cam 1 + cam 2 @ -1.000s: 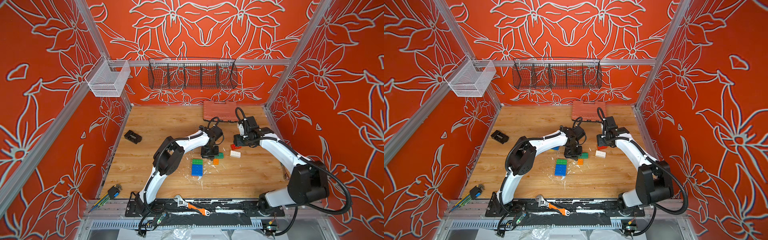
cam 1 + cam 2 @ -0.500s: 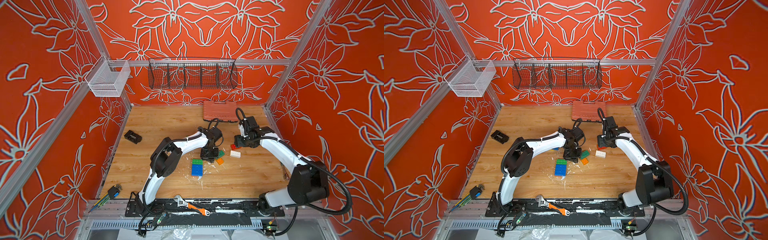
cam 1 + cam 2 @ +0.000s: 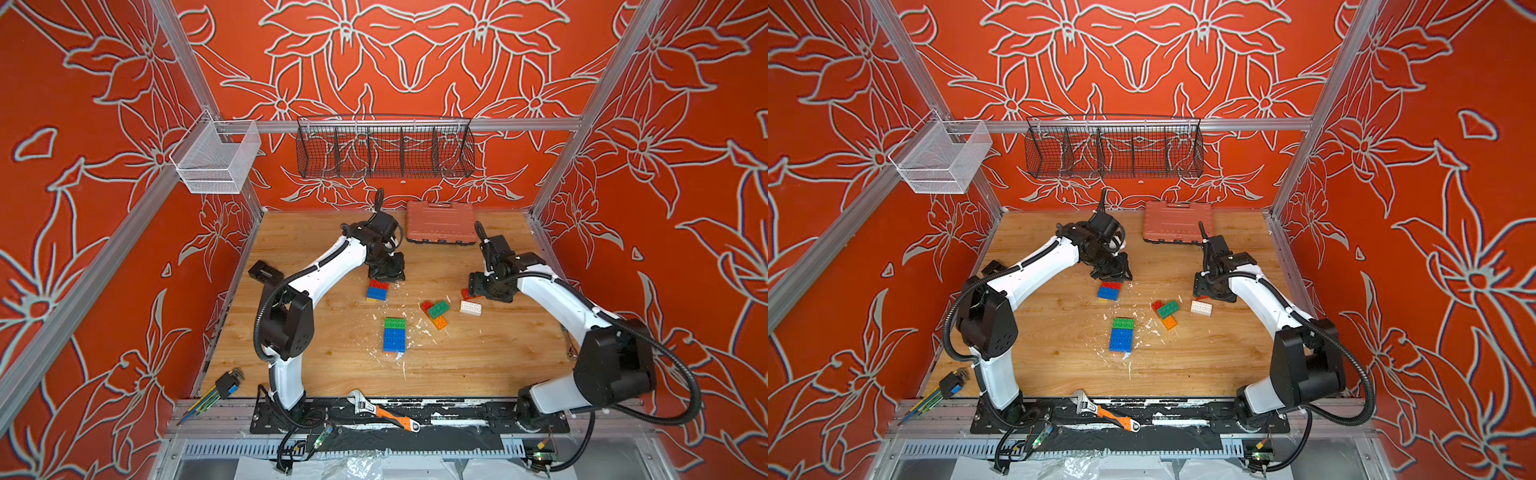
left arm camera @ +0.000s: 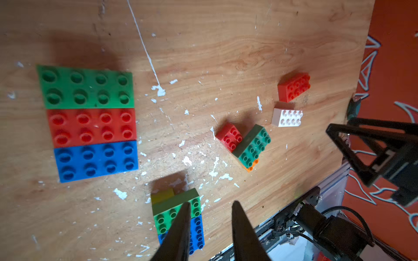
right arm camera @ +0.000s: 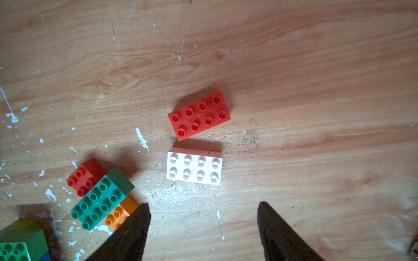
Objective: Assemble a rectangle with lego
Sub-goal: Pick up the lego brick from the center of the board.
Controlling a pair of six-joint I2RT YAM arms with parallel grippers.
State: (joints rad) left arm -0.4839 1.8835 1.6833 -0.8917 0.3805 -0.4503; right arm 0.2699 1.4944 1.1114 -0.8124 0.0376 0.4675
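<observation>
Two grippers point down at the counter [image 3: 332, 374], neither holding anything. The left gripper [image 4: 210, 203] has its jaws partly apart with only air between them; the right gripper [image 5: 203, 204] stands wide. The left arm [image 3: 324, 270] rises from the near edge, bends at a high elbow and reaches toward the far middle; the right arm [image 3: 557, 299] arcs in from the near right corner. Scuffed wood dotted with white flecks [image 4: 160, 90], the counter is walled by orange floral panels [image 3: 395, 62], a salmon tool case [image 3: 440, 227] at its far edge. A flat green, red and blue slab [image 4: 90, 122] lies just nearside of the left gripper; a lime-and-blue stack [image 3: 394, 334] sits mid-counter. A red brick [image 5: 199, 115] lies under the right gripper, a white brick [image 5: 194, 168] just beside it, a red, dark green and orange cluster [image 5: 101, 198] nearer the middle.
</observation>
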